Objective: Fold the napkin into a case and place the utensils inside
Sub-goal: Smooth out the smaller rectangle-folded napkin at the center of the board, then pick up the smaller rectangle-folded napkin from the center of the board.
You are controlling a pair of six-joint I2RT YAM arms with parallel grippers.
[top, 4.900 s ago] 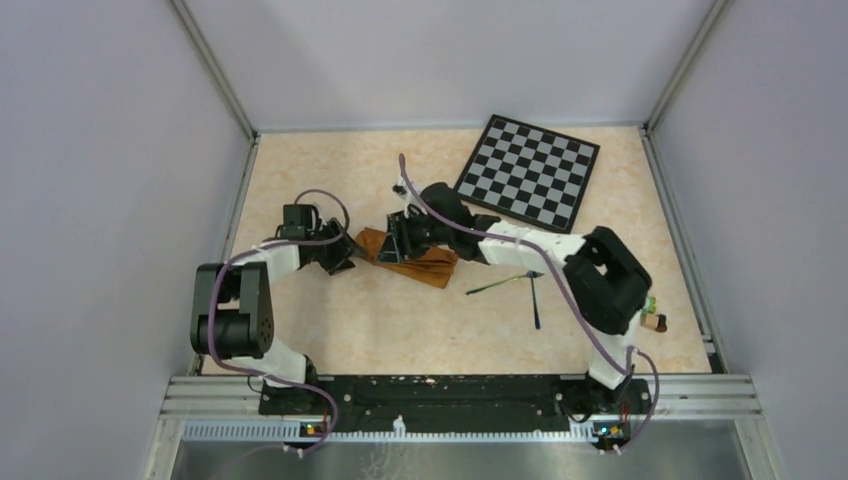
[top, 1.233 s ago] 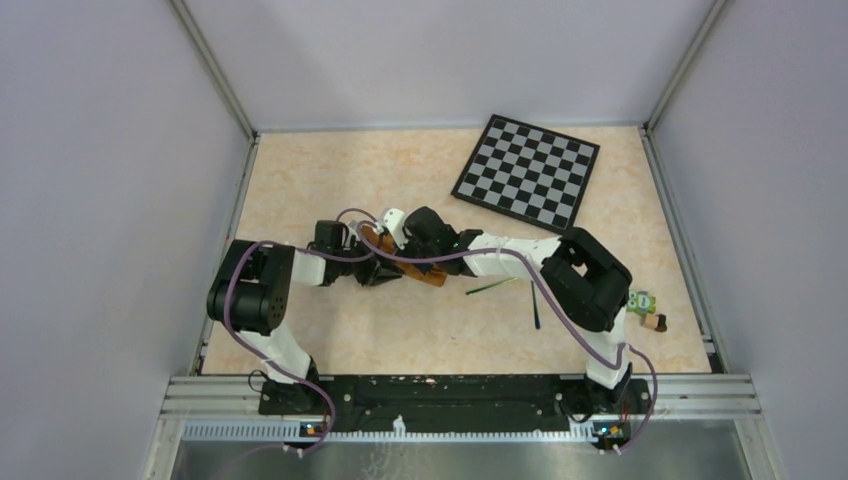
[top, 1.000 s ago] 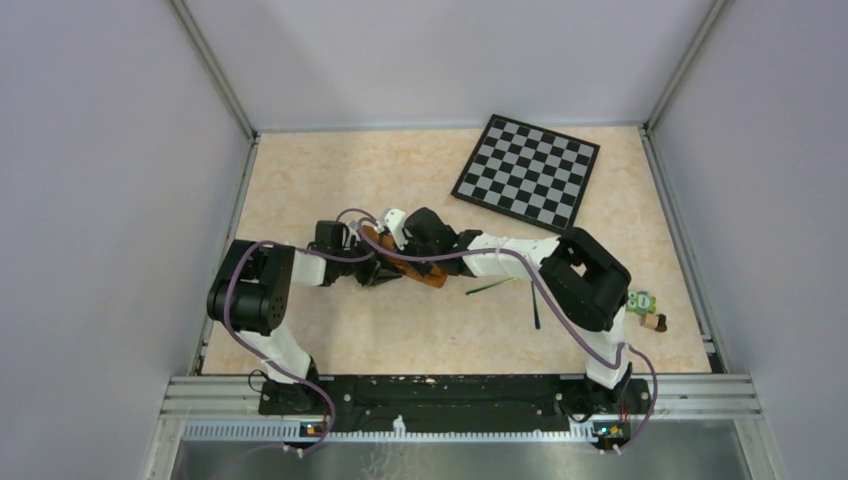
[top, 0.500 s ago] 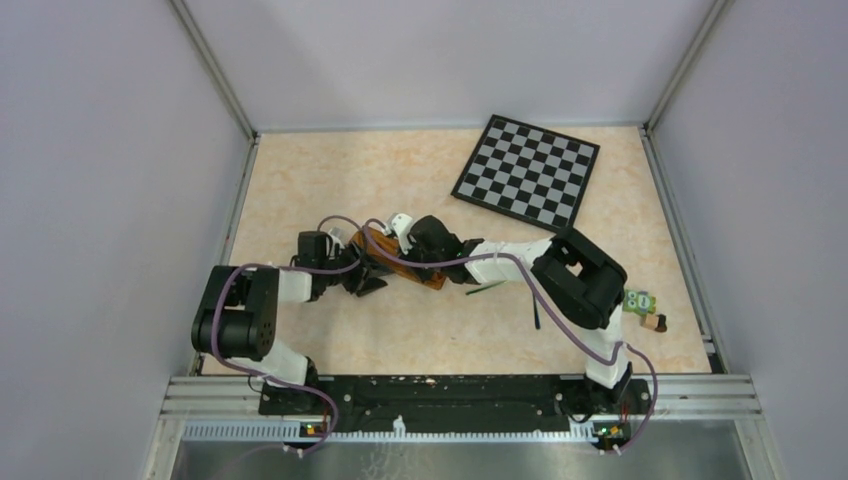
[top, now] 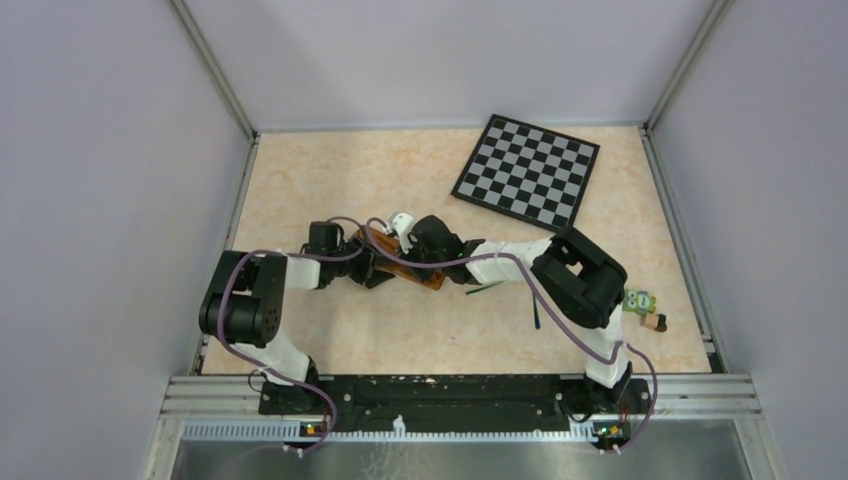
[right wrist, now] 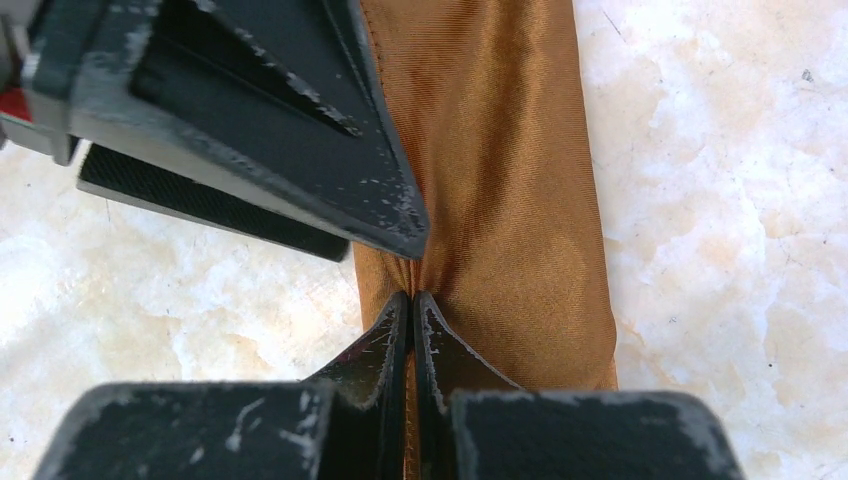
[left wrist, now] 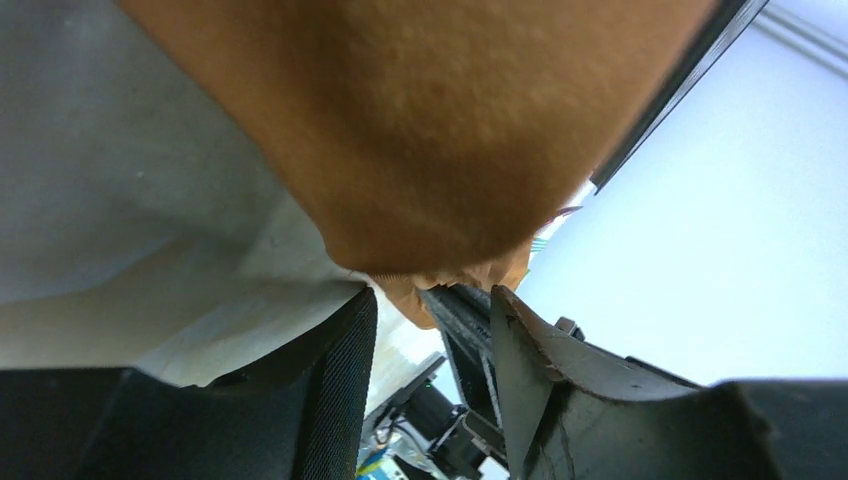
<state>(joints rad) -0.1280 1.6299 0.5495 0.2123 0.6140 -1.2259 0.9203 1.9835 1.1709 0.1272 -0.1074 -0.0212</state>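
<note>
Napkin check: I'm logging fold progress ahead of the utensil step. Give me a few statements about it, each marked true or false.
The right gripper is shut on the napkin. True.
The left gripper has its jaws apart. True.
The fork and spoon are inside the napkin. False: both lie bare on the table.
The napkin lies on the checkered board. False: the board lies apart, farther back.

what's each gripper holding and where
The right gripper pinches the napkin at a puckered fold near one long edge; the left gripper is open, holding nothing.
</note>
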